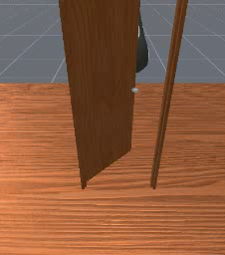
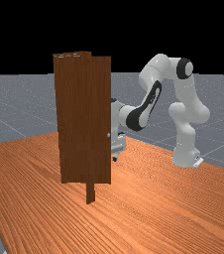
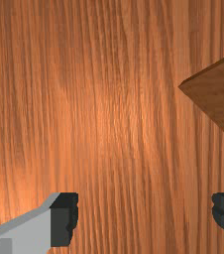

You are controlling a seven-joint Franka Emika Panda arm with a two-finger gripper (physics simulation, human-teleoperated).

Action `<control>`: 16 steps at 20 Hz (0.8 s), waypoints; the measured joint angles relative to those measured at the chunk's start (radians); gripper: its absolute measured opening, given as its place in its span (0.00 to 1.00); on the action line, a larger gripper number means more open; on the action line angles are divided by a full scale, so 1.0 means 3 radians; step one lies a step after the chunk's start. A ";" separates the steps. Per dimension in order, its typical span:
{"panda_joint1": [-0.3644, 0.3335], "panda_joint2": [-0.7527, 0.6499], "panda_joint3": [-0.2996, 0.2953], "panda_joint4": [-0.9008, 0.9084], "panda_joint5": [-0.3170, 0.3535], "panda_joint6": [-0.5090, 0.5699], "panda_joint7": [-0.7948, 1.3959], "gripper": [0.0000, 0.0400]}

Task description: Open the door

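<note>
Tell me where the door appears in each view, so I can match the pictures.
Front view: the door stands just left of middle, apart from the post.
Far view: left of middle, with the arm to its right.
Wrist view: a dark corner of it, beyond the open gripper and off to one side.
Shared landmark: the table.

1 table (image 2: pixel 158 213) of orange-brown wood, pale-gridded grey floor (image 2: pixel 15 101) beyond it, black backdrop (image 2: pixel 109 30) above in the far view
</note>
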 joint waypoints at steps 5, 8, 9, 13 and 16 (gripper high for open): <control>0.0000 0.0000 0.0000 0.0000 0.0000 0.0000 0.0000 0.08; 0.0004 -0.0154 -0.0012 -0.0298 -0.0023 0.0326 0.0017 0.02; 0.0006 -0.0260 -0.0016 -0.0449 -0.0032 0.0326 0.0020 0.01; 0.0010 -0.0823 -0.0035 -0.1202 -0.0086 0.0287 0.0044 0.00; 0.0044 -0.1000 -0.0046 -0.1466 -0.0114 0.0464 0.0606 0.00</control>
